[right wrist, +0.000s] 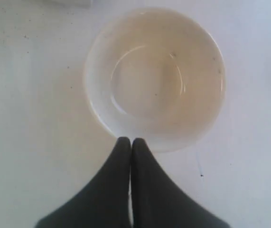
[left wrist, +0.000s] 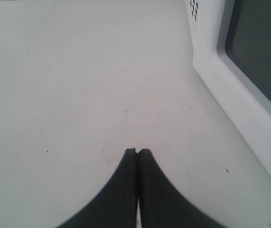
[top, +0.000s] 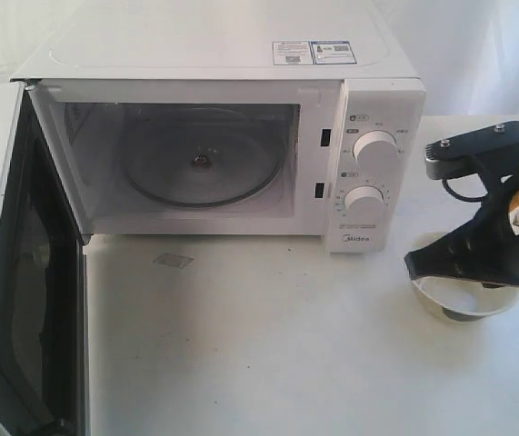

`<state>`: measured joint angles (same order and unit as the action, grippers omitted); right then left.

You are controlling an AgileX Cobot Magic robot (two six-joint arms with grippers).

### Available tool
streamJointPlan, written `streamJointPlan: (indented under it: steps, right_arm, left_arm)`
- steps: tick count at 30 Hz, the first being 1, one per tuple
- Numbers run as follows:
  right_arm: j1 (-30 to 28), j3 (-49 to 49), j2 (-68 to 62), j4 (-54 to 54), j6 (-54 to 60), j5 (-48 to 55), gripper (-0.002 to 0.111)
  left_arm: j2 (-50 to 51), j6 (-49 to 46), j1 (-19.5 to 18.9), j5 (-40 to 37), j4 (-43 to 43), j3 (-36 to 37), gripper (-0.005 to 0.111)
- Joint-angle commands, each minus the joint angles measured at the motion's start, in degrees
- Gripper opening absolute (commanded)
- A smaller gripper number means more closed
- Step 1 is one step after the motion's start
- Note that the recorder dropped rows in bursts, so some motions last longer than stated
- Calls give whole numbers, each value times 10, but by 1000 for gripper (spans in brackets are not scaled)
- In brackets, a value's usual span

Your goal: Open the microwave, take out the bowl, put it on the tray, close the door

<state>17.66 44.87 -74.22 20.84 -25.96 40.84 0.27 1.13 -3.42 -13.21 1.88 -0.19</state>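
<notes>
We see our right gripper [right wrist: 130,141] with its fingers pressed together, clamping nothing, tips at the near rim of the bowl [right wrist: 156,76]. The bowl sits upright on the white table [top: 268,345], right of the microwave [top: 195,45], whose door [top: 4,272] stands open.

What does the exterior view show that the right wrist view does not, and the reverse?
Exterior only: the microwave with its door swung wide open, the bare glass turntable in the cavity, and the two dials.
Right wrist only: the inside of the bowl, which is empty, and the right claw with its tips pressed together at the bowl's rim, nothing between them.
Both: the bowl standing on the white table with the right claw by it.
</notes>
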Motion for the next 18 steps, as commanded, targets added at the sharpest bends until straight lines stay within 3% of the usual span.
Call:
streamJointPlan:
  steps: [1, 9, 18]
  right_arm:
    - [1, -30, 43, -21, 8, 13, 0]
    - [1, -98, 110, -35, 1, -61, 0]
    - [1, -103, 114, -35, 2, -125, 0]
  left_arm:
    - [-3, 1, 2, -1, 2, 2, 0]
    - [-3, 1, 2, -1, 2, 2, 0]
    - [-3, 1, 2, -1, 2, 2, 0]
